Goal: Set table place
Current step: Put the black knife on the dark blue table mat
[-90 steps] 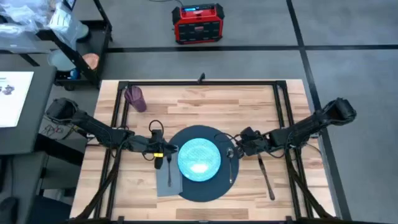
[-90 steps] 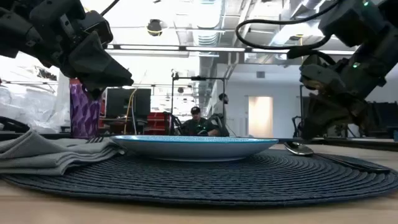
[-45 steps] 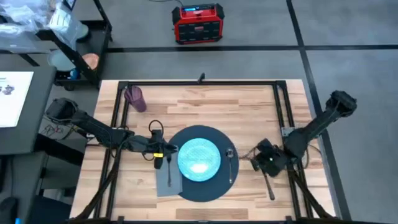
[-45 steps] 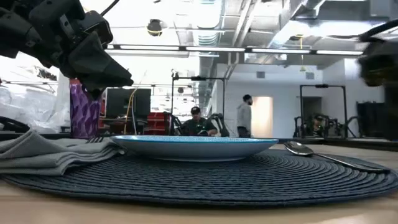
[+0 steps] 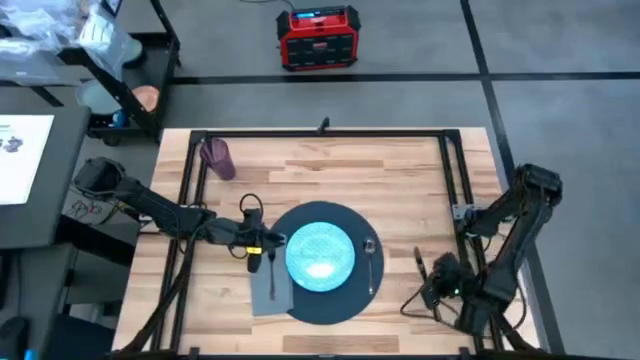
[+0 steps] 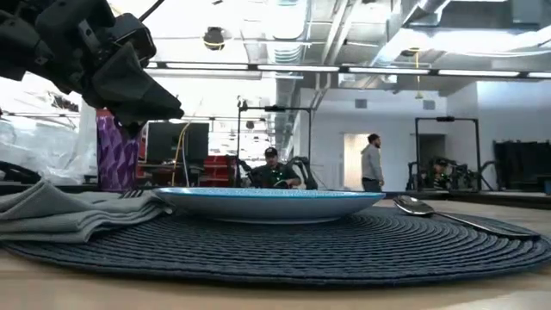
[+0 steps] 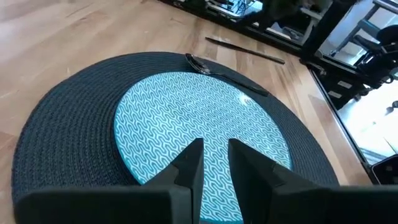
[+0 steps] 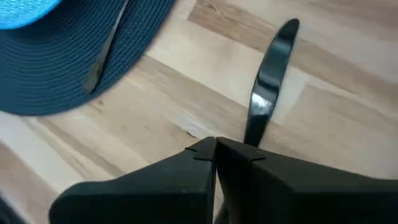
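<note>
On the table (image 5: pixel 400 170), the place (image 5: pixel 322 305) carries plate (image 5: pixel 320 256), spoon (image 5: pixel 371 262) and napkin (image 5: pixel 268 290). Right gripper (image 8: pixel 215 151), fingers pressed together, hovers over the knife (image 8: pixel 268 93) lying right of the mat; judged next: spreading and grasping it. Left gripper (image 7: pixel 214 163), slightly parted, waits near the plate.

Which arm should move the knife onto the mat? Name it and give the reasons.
The right. Its gripper hangs just over the knife, which lies on bare table beside the mat. The left gripper waits across the plate, over the napkin.
</note>
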Robot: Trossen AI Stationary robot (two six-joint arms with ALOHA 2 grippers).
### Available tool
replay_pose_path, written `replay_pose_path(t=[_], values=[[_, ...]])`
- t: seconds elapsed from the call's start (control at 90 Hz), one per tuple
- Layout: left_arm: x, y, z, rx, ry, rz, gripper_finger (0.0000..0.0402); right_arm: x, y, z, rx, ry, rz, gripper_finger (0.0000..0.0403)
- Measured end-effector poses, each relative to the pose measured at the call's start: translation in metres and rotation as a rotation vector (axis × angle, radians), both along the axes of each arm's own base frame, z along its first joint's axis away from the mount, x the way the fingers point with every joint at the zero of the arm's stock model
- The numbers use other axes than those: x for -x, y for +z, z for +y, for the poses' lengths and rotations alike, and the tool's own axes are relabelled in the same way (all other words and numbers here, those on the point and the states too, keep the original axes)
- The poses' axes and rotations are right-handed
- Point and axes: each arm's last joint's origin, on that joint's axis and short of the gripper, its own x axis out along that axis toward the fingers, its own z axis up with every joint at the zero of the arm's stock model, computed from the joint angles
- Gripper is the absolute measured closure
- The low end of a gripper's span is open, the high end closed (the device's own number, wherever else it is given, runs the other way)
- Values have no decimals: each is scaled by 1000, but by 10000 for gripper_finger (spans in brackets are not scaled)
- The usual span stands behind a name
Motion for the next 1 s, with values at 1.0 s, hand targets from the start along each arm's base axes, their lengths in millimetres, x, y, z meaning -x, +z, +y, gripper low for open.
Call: replay_pose_path(t=[1.0], values=[[-3,12,-3,57,-13,-127,345,5,41,-47,196,-10,0,403]])
